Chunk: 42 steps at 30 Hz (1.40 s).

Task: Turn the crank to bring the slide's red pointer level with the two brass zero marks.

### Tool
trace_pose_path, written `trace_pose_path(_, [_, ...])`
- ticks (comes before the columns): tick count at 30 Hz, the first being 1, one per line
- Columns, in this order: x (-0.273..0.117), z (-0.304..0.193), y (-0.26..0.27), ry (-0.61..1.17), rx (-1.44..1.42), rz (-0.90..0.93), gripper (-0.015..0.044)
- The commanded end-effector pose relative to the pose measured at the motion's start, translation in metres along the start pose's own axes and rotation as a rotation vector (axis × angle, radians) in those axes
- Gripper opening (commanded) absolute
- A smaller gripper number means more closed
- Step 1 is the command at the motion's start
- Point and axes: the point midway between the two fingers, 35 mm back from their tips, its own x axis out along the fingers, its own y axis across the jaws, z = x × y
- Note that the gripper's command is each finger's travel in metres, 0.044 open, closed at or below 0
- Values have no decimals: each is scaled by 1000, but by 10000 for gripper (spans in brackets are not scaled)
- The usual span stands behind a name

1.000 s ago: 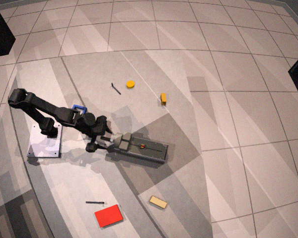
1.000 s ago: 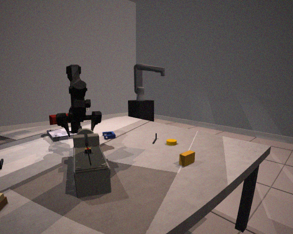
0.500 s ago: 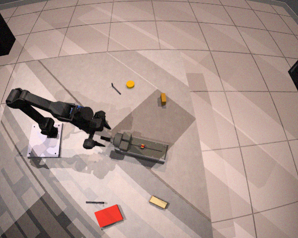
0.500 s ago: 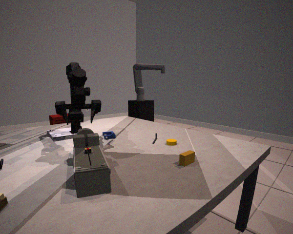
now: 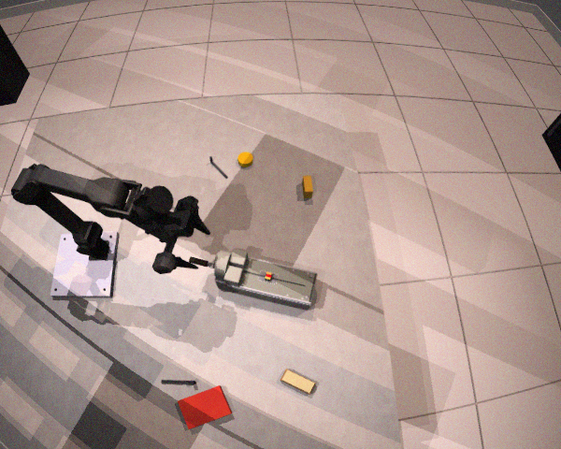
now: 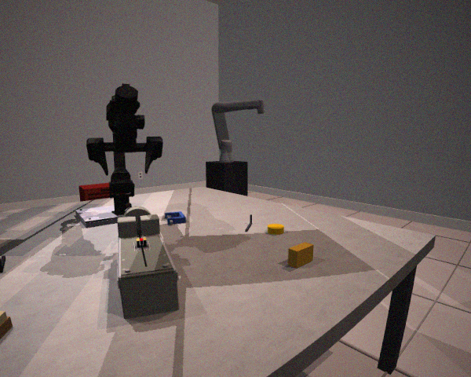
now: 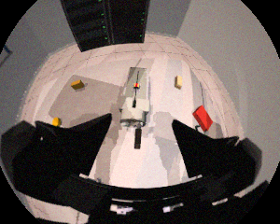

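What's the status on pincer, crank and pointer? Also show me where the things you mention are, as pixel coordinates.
Pincer [image 5: 203, 250] [image 6: 126, 174] [image 7: 143, 119] open, empty; crank handle [image 5: 198, 261] [image 7: 138, 138] free; red pointer [image 5: 268, 276] [image 6: 141, 239] [image 7: 136, 86] apparently by brass marks, exact level unclear.

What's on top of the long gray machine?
On top of the machine, there's a red pointer between yellow marks, by a dark slot. Its insides are covered, so I can't see them.
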Motion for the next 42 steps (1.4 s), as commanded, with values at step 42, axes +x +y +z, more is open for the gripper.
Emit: trace_pose_path(42, [129,39,7,3,58,58,440])
